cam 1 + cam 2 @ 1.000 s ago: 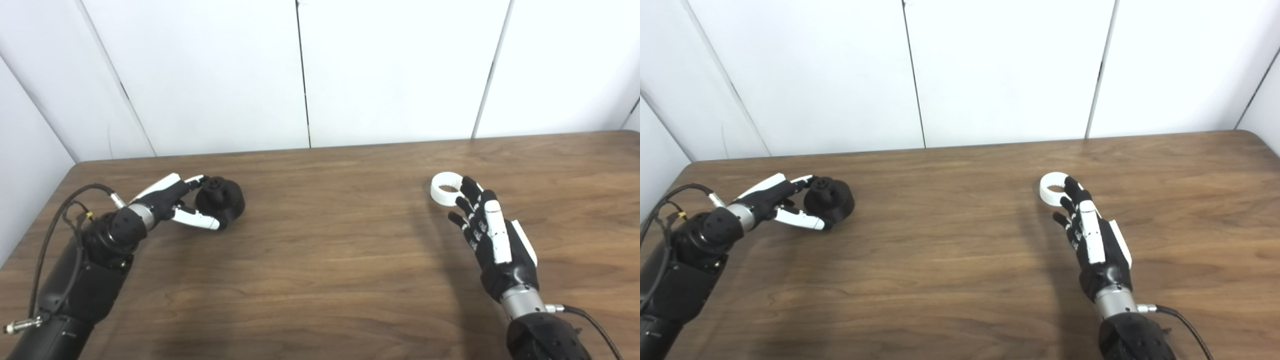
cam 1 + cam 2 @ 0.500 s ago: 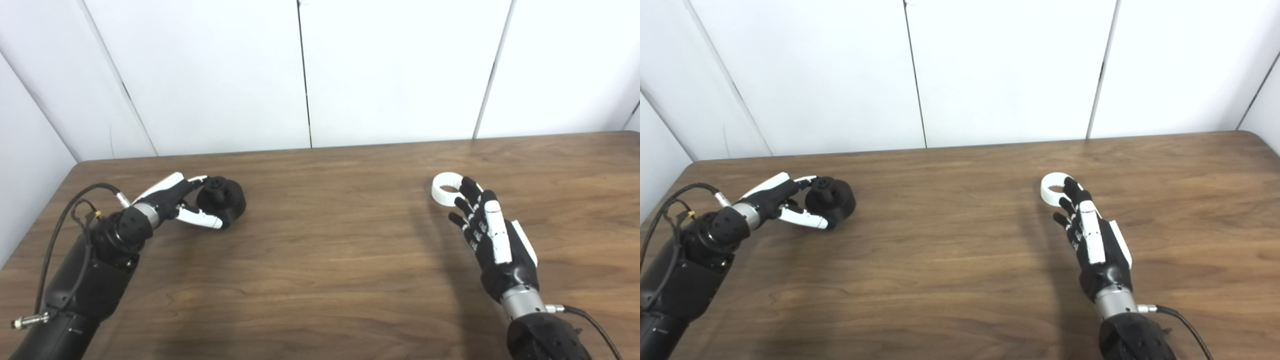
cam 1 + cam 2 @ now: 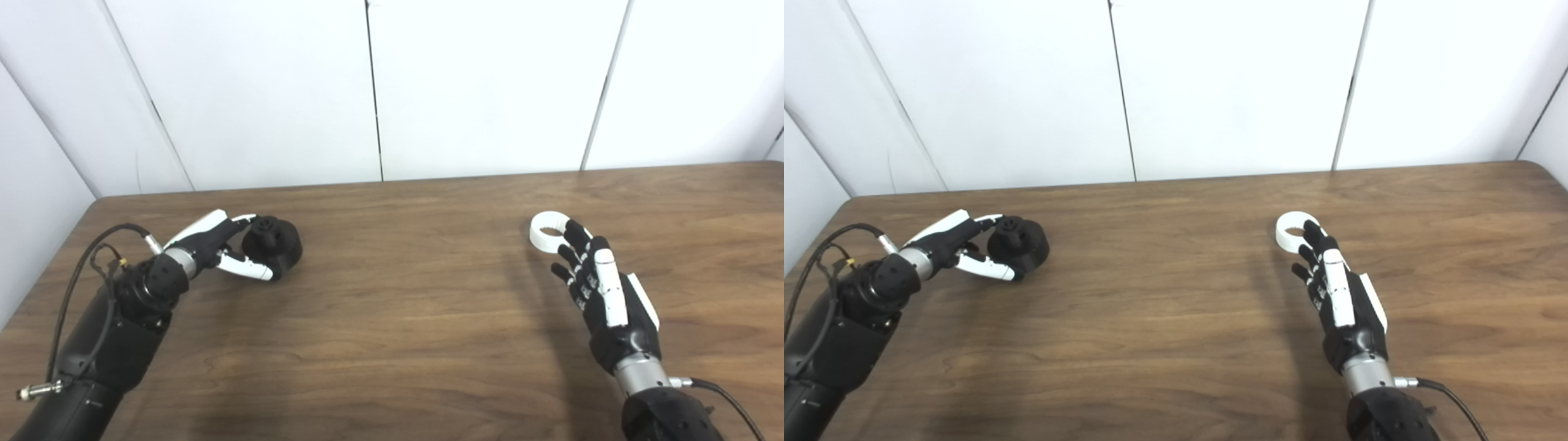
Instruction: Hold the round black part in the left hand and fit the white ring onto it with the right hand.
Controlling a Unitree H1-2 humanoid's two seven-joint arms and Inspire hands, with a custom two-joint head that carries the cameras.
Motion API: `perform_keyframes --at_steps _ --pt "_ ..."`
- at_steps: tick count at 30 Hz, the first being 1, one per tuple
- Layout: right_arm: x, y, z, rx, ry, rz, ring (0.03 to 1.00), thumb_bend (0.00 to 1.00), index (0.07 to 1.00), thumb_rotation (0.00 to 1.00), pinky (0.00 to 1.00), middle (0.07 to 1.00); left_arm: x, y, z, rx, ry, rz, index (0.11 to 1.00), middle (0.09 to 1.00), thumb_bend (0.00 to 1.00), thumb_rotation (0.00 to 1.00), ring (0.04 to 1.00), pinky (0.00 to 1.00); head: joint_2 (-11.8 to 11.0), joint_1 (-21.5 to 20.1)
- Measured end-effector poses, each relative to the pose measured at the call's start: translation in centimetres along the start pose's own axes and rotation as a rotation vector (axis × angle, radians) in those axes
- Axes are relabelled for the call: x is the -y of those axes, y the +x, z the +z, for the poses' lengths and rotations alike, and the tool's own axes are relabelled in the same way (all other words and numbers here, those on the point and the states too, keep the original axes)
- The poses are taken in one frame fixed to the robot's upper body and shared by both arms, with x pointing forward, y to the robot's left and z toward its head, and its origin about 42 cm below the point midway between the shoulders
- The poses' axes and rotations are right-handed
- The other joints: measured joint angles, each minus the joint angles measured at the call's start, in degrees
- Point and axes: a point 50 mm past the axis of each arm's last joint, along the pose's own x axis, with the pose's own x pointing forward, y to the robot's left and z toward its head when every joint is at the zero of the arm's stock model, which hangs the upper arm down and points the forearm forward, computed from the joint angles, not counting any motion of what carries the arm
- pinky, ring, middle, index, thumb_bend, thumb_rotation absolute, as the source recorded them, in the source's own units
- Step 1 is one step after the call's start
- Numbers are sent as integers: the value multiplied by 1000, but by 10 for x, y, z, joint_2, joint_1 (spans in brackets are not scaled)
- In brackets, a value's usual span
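Fingers point(image 3: 236, 222) of the left hand point(image 3: 208, 248) are spread around the black part point(image 3: 272, 243): upper fingers reach to its top knob, thumb runs along its near lower edge. Contact looks likely at both places, but the part rests on the table point(image 3: 392, 318) and the fingers are not wrapped; I read this hand as apart and cradling, not yet gripping. Probable reason for the pose: a pinch across the body would leave the top knob side free for the ring.

Right hand point(image 3: 603, 294) is extended, fingers point(image 3: 576, 236) apart and nearly straight, holding nothing. Ring point(image 3: 549, 230) lies flat on the table just beyond the fingertips; the tips overlap its near rim in both views. They do not touch it but hover above. Hole faces up, so a grasp would have to come across the rim or hook through the hole.

Part and ring are well apart, each at its own hand's fingertips, with bare table between.

Judgement: early stage, both hands at pre-grasp. Next needs the left fingers to close on the part and lift, and the right to curl on the ring. Risk: the flat ring may slide away from the fingertips on the smooth wood.
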Motion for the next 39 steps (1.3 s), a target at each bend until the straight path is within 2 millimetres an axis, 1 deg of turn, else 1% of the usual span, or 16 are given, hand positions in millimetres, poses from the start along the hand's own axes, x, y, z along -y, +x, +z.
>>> perform_keyframes --at_steps 1,4,8,12,15,22,25,29,34,39 --pt "0 0 0 0 1 0 964 414 935 1000 920 967 0 0 0 0 2 1 924 1000 1000 307 1000 921 -1 0" --pt "0 0 0 0 4 0 964 418 935 1000 922 967 1 0 0 -2 9 4 906 1000 1000 283 1000 933 -1 0" --pt "0 -1 0 -1 5 0 970 426 940 1000 925 970 2 1 2 -6 28 10 878 1000 996 247 1000 932 -3 2" --pt "0 -1 -1 -1 7 6 974 427 943 1000 933 973 4 1 3 -9 51 22 859 1000 983 237 1000 934 -4 3" --pt "0 -1 0 0 7 8 973 438 939 1000 916 971 6 2 5 -10 67 34 846 1000 975 234 1000 953 -5 3" --pt "0 -1 0 3 21 15 978 422 945 1000 923 975 7 2 5 -9 78 39 827 999 965 244 1000 967 -6 4" --pt "0 -1 0 3 21 16 982 418 949 1000 924 974 9 3 6 -4 99 42 816 996 975 268 1000 968 -7 4" --pt "-1 -1 0 3 22 18 986 429 951 1000 921 975 13 3 8 1 128 50 813 998 967 294 1000 979 -8 5" --pt "-3 -1 -1 2 20 23 988 440 951 1000 918 977 21 1 12 15 140 50 815 1000 952 296 1000 987 -8 5" --pt "-3 -1 -1 1 16 24 988 431 953 1000 918 975 25 -1 13 31 149 46 814 1000 959 313 1000 997 -7 4"
